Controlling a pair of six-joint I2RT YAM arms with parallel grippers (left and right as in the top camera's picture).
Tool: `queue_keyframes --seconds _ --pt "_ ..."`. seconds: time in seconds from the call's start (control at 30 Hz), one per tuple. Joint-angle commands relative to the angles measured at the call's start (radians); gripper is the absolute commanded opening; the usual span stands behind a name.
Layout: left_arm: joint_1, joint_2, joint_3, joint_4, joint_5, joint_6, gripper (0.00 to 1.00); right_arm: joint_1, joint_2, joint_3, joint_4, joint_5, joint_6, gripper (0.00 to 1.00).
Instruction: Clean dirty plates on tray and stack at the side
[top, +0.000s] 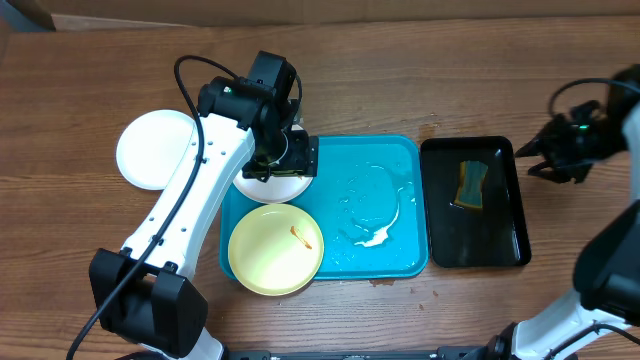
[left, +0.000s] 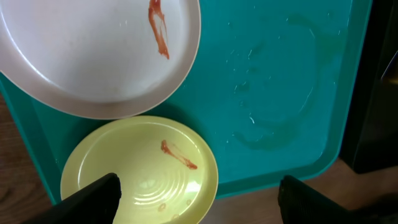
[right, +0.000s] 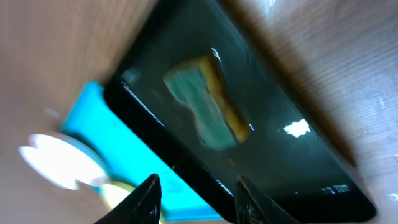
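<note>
Left gripper (top: 285, 152): spread, poised over smeared white plate (left: 93, 56) for pickup.
Right gripper (right: 198, 190): spread, aimed at sponge (right: 205, 106).

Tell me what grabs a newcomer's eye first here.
The bright turquoise tray mid-table, wet and streaked, holds a pale yellow plate with a reddish smear at its front left. The left arm hangs over a smeared white plate behind it. To the right, a sponge lies in a black tray.

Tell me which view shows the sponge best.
The right wrist view: the sponge lies large in the black tray, green face and yellow edge visible. The overhead view shows it small; the left wrist view shows only a bit of its edge.
</note>
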Motion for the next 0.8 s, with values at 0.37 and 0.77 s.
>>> queue_keyframes --seconds 0.37,0.77 --pt "-0.003 -0.010 -0.002 0.006 -0.011 -0.048 0.94 0.331 -0.023 -0.124 0.114 0.421 0.010 0.86" --pt "-0.003 -0.010 -0.002 0.006 -0.013 -0.044 1.00 0.353 -0.023 -0.361 0.511 0.394 0.009 0.63"
